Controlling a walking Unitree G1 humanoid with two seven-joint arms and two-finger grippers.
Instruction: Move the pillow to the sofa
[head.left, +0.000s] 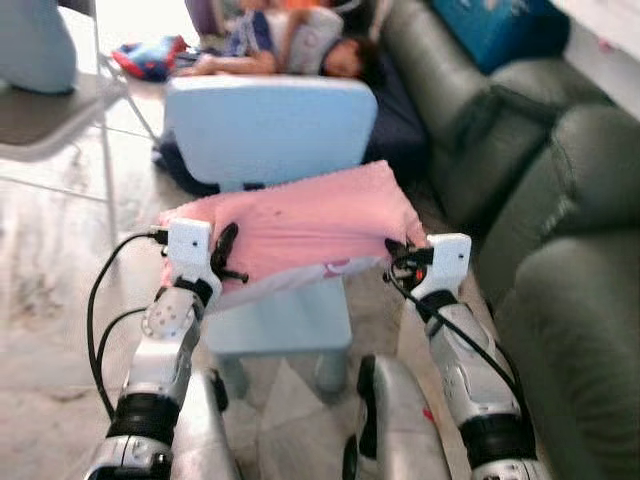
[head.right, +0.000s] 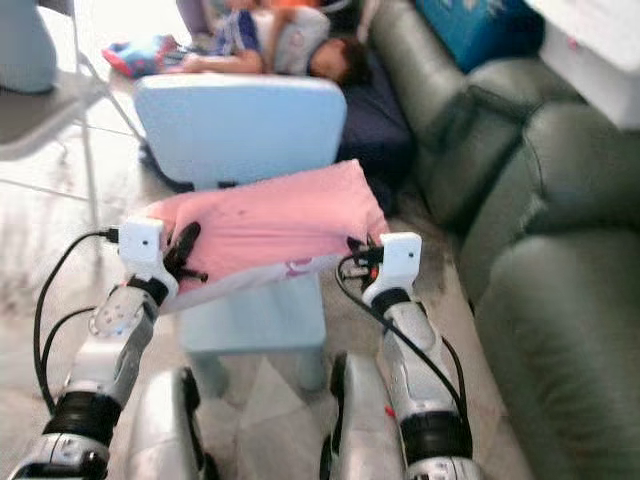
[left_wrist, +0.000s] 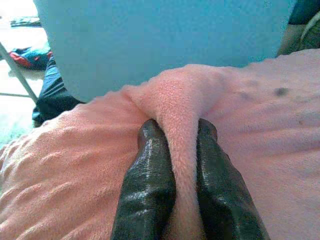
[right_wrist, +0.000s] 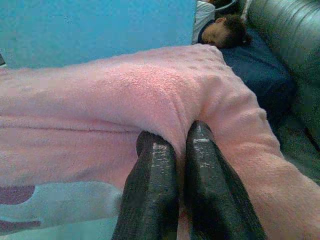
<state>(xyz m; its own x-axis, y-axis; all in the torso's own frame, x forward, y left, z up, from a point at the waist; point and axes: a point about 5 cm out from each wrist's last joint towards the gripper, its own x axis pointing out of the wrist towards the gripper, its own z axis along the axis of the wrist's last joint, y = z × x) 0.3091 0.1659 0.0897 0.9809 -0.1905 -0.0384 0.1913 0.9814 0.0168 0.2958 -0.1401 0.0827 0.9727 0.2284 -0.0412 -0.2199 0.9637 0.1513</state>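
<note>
A pink pillow (head.left: 300, 225) is held up above the seat of a small light blue chair (head.left: 270, 125), its far edge against the chair's backrest and its near edge a little short of the front of the seat. The underside shows pale blue fabric with a dark patch along the near edge.

The left gripper (head.left: 226, 255) is at the pillow's near left corner. In the left wrist view its two black fingers (left_wrist: 150, 185) stand narrow, with a raised fold of pink fleece pinched between them. The right gripper (head.left: 400, 255) is at the pillow's near right corner. In the right wrist view its fingers (right_wrist: 155, 195) are almost together, and a ridge of the pillow's fabric is squeezed between them, the rest of the pillow bulging above and beside the tips. So both grippers hold the pillow by its cover, one at each front corner, while the pillow itself hangs between them above the seat.

To the robot's right stands a dark green sofa (head.left: 560, 200), close beside the chair but apart from the pillow. A blue box (head.left: 490, 30) lies on its far seat. Beyond the chair a person (head.left: 300, 45) lies on a dark mat (head.left: 400, 120) on the floor, next to the sofa. A grey folding chair (head.left: 50, 110) stands at the far left.
</note>
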